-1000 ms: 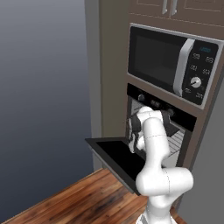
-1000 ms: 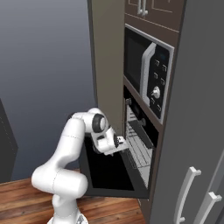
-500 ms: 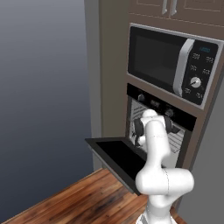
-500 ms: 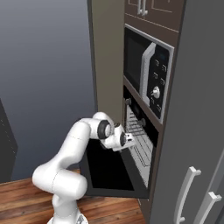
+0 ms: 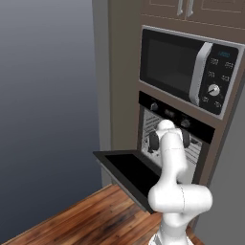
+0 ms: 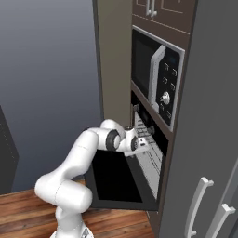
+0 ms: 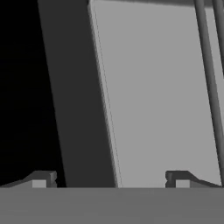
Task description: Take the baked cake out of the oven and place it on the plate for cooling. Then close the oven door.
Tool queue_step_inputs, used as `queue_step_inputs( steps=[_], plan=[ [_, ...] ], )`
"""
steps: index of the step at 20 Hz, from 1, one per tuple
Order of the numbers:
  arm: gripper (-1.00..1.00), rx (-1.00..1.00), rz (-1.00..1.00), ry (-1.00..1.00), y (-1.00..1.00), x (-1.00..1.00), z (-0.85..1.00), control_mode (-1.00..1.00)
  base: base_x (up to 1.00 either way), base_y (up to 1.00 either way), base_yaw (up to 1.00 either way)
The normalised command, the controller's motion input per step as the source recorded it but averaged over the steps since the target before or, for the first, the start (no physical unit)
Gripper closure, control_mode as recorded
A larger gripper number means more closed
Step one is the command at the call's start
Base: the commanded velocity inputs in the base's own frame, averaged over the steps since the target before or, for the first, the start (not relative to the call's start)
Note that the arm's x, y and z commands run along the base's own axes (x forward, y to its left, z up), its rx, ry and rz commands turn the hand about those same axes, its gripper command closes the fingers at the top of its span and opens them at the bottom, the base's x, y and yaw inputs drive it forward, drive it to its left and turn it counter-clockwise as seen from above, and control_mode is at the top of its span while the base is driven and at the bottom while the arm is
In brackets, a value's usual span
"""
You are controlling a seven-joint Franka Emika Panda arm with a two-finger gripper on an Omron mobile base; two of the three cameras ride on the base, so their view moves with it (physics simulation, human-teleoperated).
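Observation:
The oven (image 5: 171,112) stands under the microwave, and its oven door (image 5: 125,167) hangs dropped flat and open, also seen from the side as the oven door (image 6: 114,182). My arm reaches over the door, and my gripper (image 6: 142,142) is at the mouth of the oven (image 6: 148,126) cavity, among the wire racks. Seen from the hand, my gripper (image 7: 109,179) is open with nothing between its fingertips, facing a pale grey inner wall (image 7: 157,92) with rack wires (image 7: 211,87) at the right. The cake and the plate are out of view.
A black-and-silver microwave (image 5: 187,67) sits directly above the oven. Upper cabinet doors (image 5: 186,6) are above that. A tall grey panel with handles (image 6: 199,201) stands to the right. Wood floor (image 5: 86,216) lies below the open door.
The arm has stretched forward, carrying the hand from above the open door into the oven opening. The jaws have stayed open.

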Motion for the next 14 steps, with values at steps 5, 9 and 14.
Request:
queue_step_inputs(
  steps=[5,9,14],
  plan=[
    [-1.0,0.02,0.01,-0.07,0.39,-1.0,0.68,-1.0,0.0,0.0,0.0],
    [-1.0,0.0,0.01,-0.1,0.7,-1.0,0.53,-1.0,0.0,0.0,0.0],
    [-1.0,0.0,0.01,-0.16,0.92,-1.0,0.53,-1.0,0.0,0.0,0.0]
  ],
)
